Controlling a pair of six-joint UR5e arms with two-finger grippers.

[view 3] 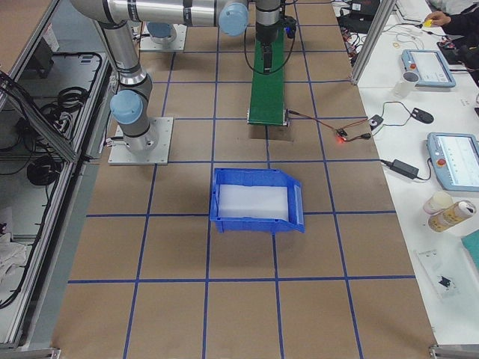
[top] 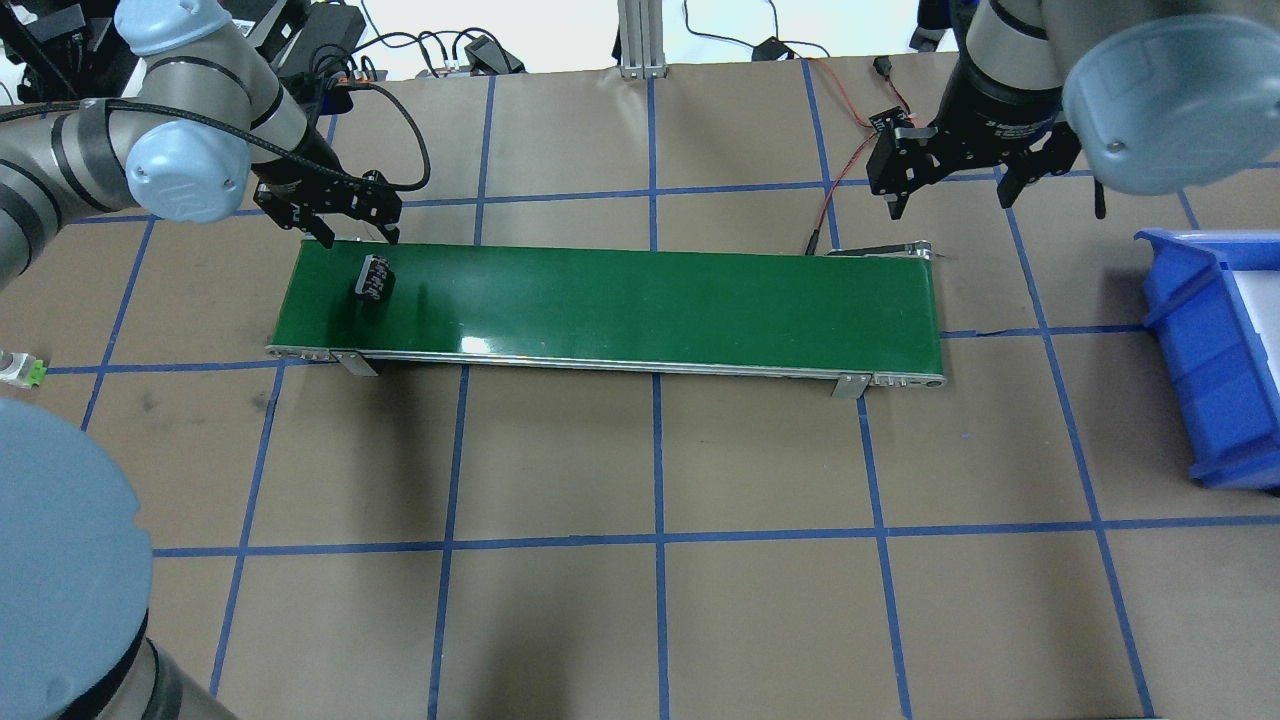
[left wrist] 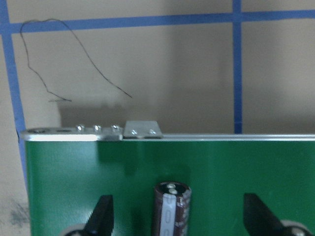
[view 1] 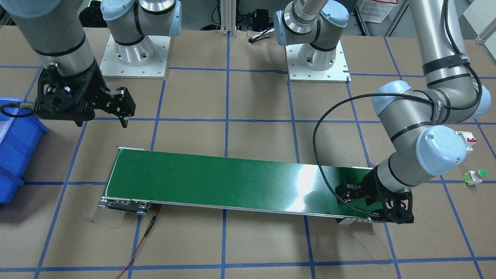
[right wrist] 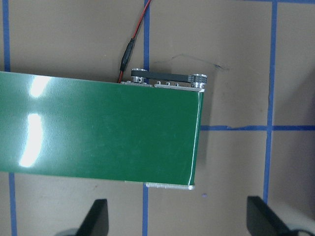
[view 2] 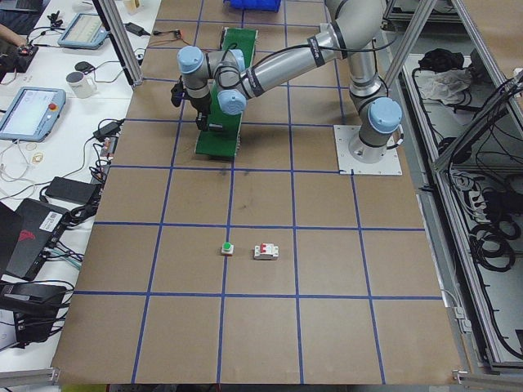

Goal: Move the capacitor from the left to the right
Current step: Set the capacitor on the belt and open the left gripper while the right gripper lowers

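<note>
The capacitor (top: 374, 280), a small dark cylinder with pale markings, rests on the left end of the green conveyor belt (top: 650, 300). My left gripper (top: 357, 237) hovers just behind and above it, open. In the left wrist view the capacitor (left wrist: 172, 209) shows between the two spread fingertips (left wrist: 101, 219), untouched. In the front-facing view my left gripper (view 1: 346, 192) hides the capacitor. My right gripper (top: 948, 195) is open and empty above the belt's right end, which shows in its wrist view (right wrist: 147, 142).
A blue bin (top: 1200, 340) with a white liner stands right of the belt. A white breaker with red switch (view 1: 467, 140) and a green-capped push button (view 1: 476, 176) lie on the table off the belt's left end. A red wire (top: 830, 200) runs from the belt's far right corner.
</note>
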